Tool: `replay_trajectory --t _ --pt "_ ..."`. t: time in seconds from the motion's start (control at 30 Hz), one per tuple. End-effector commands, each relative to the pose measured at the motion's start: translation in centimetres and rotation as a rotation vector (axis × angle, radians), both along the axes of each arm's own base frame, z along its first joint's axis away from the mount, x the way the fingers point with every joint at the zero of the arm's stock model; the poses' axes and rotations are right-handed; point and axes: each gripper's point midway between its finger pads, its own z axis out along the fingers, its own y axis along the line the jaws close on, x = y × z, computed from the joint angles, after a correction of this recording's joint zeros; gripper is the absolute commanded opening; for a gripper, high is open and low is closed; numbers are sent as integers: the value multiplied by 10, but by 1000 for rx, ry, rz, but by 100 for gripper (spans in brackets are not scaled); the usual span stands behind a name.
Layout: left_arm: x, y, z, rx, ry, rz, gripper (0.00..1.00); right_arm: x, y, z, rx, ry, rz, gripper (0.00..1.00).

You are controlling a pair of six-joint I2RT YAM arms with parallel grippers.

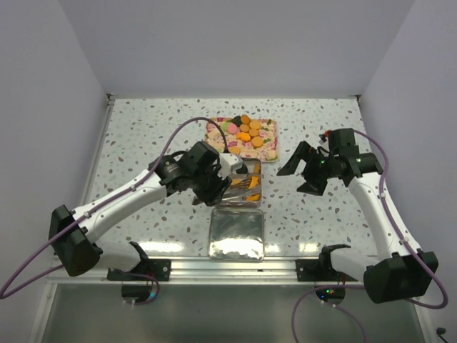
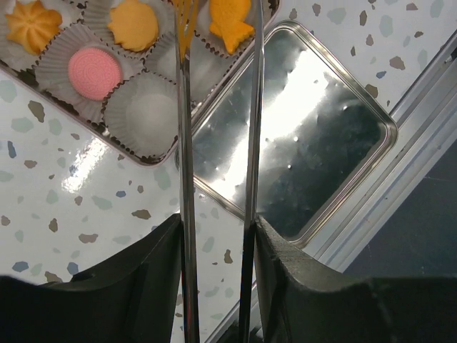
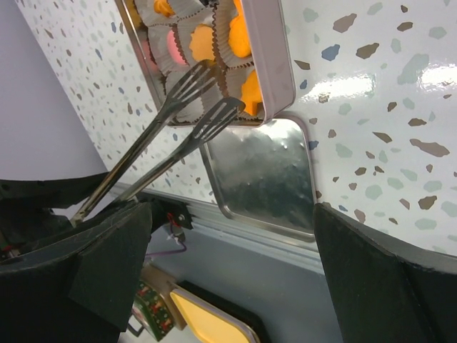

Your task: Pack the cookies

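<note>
Several cookies (image 1: 246,131), mostly orange with some pink, green and black, lie on a floral tray (image 1: 265,148) at the back. A tin (image 1: 259,191) with white paper cups holds orange cookies (image 2: 133,23) and a pink one (image 2: 94,73); they also show in the right wrist view (image 3: 202,44). My left gripper (image 1: 230,170) (image 2: 218,229) is partly open around metal tongs (image 2: 251,143) (image 3: 164,114). The tong tips stand apart over the tin's near cups. My right gripper (image 1: 305,171) (image 3: 235,250) is wide open and empty, to the right of the tin.
A shiny upturned lid (image 1: 237,234) (image 2: 314,136) (image 3: 264,171) lies just in front of the tin, by the metal rail (image 1: 235,266) at the table's near edge. Below the edge are a yellow object (image 3: 207,321) and a small patterned box (image 3: 153,314).
</note>
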Motion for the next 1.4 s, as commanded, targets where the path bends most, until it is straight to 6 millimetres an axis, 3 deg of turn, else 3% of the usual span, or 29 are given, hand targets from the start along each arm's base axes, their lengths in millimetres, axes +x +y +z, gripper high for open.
replay_trajectory --t 0.0,0.17,0.3,0.4,0.47,0.5,0.57,0.6,0.67,0.8,0.97,1.27,1.37 --pt "19 -14 38 -69 -104 15 47 4 -1 6 8 -40 -8 99" --pt "45 -12 67 -65 -192 94 48 6 0 7 7 -43 -6 99" --pt "69 -11 74 -65 -193 150 48 9 0 6 7 -41 -4 99" --pt "102 -1 60 15 -210 239 49 10 1 8 11 -46 2 99" --pt "120 4 62 47 -233 289 49 11 1 8 11 -46 5 99" --pt "135 10 50 98 -232 328 48 11 2 8 12 -44 9 99" --pt "151 10 49 116 -253 357 49 11 2 8 8 -44 16 99" --pt "163 14 36 162 -254 387 49 11 2 7 7 -38 19 99" --pt "180 19 33 201 -289 428 49 12 2 8 4 -38 26 99" --pt "205 15 5 249 -275 426 49 13 2 8 -7 -34 42 99" --pt "221 -2 -10 230 -255 379 49 19 -2 9 -40 -30 61 99" --pt "228 -21 -43 238 -200 281 49 30 -5 3 -70 -14 85 99" --pt "233 -28 -43 229 -195 268 49 33 -5 3 -67 -15 85 99"
